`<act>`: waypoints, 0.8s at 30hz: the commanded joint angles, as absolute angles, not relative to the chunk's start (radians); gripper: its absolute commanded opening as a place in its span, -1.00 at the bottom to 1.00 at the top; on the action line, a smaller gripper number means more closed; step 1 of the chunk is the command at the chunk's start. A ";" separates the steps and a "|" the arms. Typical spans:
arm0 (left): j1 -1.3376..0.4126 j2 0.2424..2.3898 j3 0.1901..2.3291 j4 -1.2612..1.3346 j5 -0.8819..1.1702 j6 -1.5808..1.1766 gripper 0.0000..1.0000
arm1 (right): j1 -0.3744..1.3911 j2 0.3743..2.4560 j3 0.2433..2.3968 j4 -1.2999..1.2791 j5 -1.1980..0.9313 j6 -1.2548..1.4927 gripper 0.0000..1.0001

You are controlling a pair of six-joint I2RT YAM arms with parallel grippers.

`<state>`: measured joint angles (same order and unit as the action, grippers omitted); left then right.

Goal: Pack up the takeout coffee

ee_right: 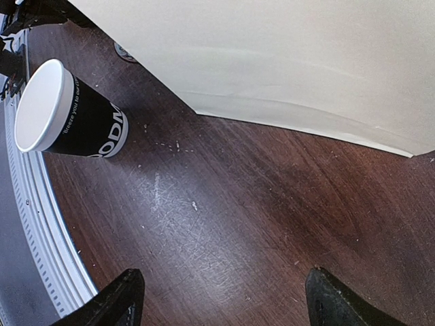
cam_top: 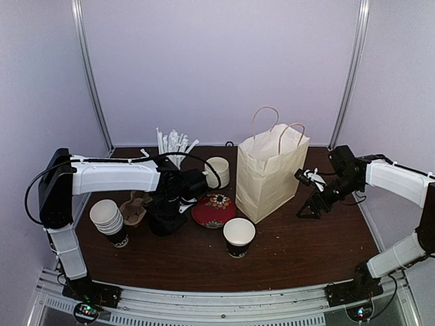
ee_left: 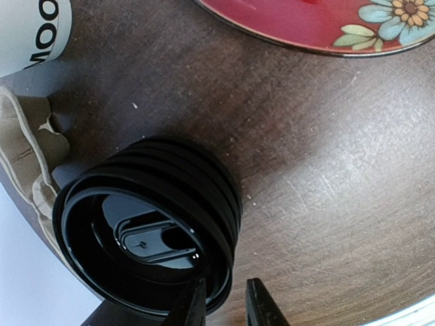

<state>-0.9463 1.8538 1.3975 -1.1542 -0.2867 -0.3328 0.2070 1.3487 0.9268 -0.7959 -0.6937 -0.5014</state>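
Note:
A black paper takeout coffee cup (cam_top: pixel 239 236) (ee_right: pixel 68 112) with white lettering stands open-topped, with no lid on it, in front of the paper bag (cam_top: pixel 272 170). My left gripper (cam_top: pixel 166 212) (ee_left: pixel 228 292) points down at a stack of black plastic lids (cam_top: pixel 165 223) (ee_left: pixel 146 224). One finger is inside the top lid's rim and the other just outside it, with a sliver of table showing between that finger and the rim. My right gripper (cam_top: pixel 309 206) (ee_right: pixel 223 278) hovers wide open over bare table to the right of the bag, with nothing between its fingers.
A red flowered plate (cam_top: pixel 213 210) (ee_left: pixel 319 27) lies between the lids and the bag. A nested stack of cups (cam_top: pixel 109 219) and a cardboard carrier (cam_top: pixel 134 207) sit at the left. A cream mug (cam_top: pixel 217 171) and a white cup of straws (cam_top: pixel 173 146) (ee_left: pixel 30 34) stand behind.

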 commanded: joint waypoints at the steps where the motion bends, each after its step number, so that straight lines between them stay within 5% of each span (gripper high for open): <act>1: -0.948 1.863 1.405 -1.150 -0.278 -0.325 -0.61 | 0.208 1.356 0.952 -0.805 -0.680 -0.512 0.71; 24: -0.948 1.847 1.394 -1.150 -0.293 -0.324 -0.72 | 0.209 1.348 0.953 -0.806 -0.680 -0.512 0.71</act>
